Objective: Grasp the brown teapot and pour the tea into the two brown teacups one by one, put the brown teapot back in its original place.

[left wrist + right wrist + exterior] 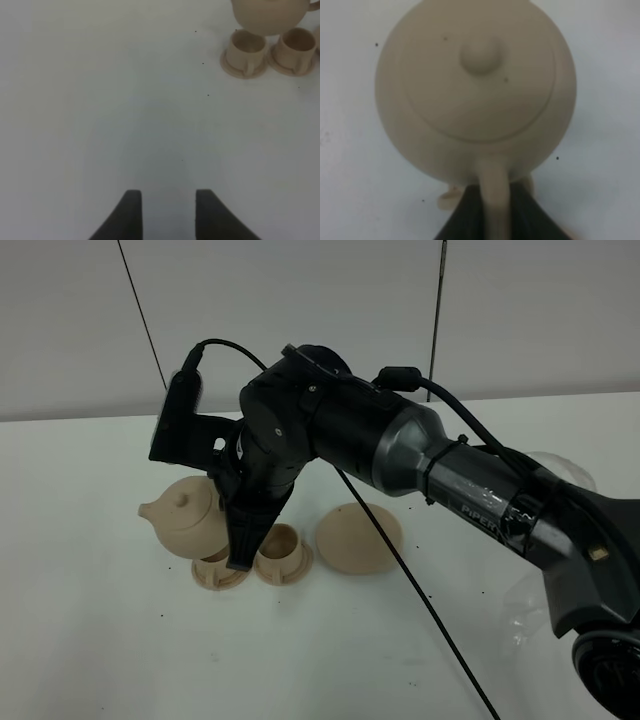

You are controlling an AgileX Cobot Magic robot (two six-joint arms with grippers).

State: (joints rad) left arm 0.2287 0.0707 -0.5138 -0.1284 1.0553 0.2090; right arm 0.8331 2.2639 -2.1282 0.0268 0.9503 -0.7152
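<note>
The brown teapot (187,516) hangs just behind the left teacup, spout pointing left. My right gripper (240,558) reaches across from the right and is shut on its loop handle. In the right wrist view the teapot (475,90) shows from above, lid knob up, with the handle between the gripper (495,200) fingers. The two brown teacups (216,567) (282,551) stand side by side on small saucers; they also show in the left wrist view (245,48) (297,47). The wide saucer (358,537) lies bare to their right. My left gripper (167,215) is open over bare table.
A black cable (420,590) runs from the right arm across the white table toward the front. Clear crumpled plastic (530,612) lies under the arm at the right. A pale wall stands behind the table.
</note>
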